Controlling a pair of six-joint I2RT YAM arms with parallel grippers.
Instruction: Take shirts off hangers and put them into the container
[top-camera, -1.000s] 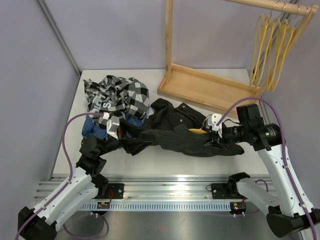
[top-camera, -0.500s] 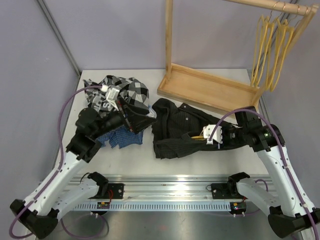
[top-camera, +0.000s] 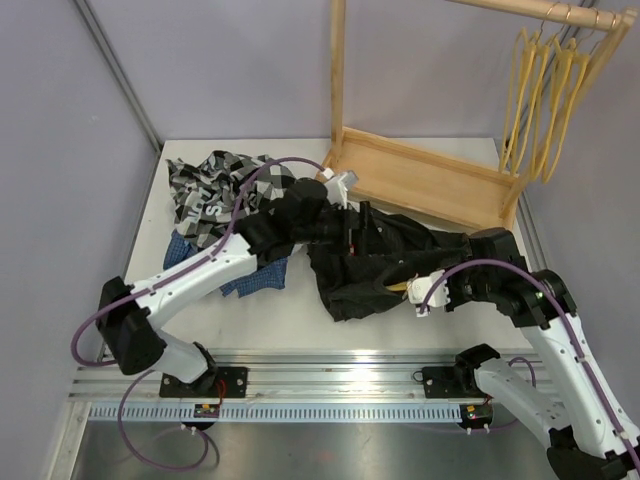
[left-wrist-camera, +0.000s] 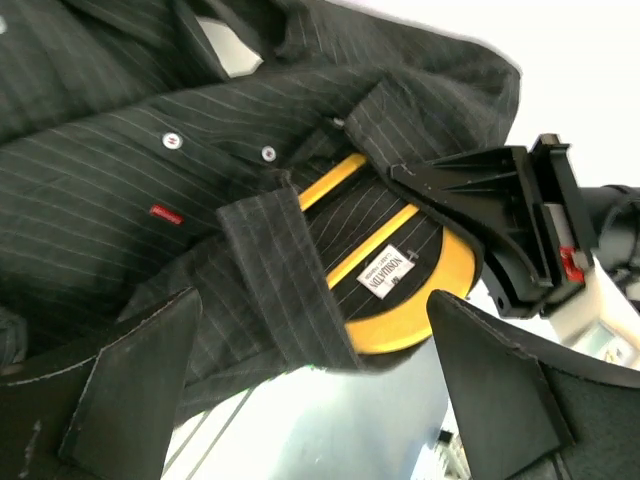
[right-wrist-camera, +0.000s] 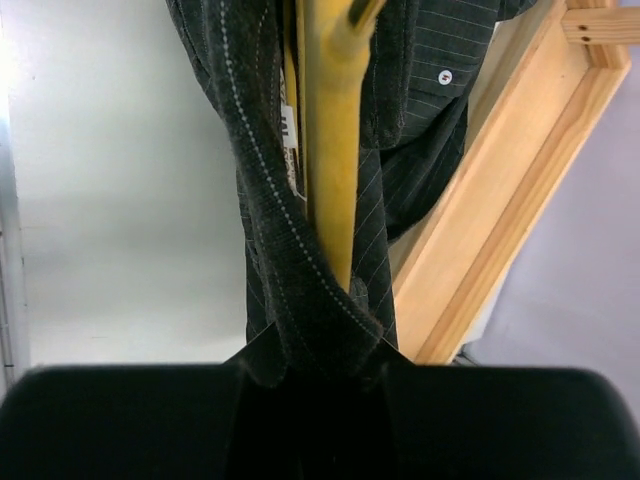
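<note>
Left gripper (left-wrist-camera: 312, 305): fingers wide, holding nothing, over pinstriped shirt (left-wrist-camera: 100, 180). Right gripper (right-wrist-camera: 318, 345): fingers narrow, clamping shirt and hanger (right-wrist-camera: 330, 150). Left gripper has crossed from checked shirt (top-camera: 215, 185).

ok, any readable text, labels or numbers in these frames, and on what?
The white neck label in the black pinstriped shirt, over the yellow hanger: two printed lines, the larger one starting "NO", the rest too blurred to read.
The red tab on that shirt: too small to read.
No other text legible.

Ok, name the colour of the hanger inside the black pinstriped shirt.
Yellow; the thin hanger shows best in the left wrist view.
</note>
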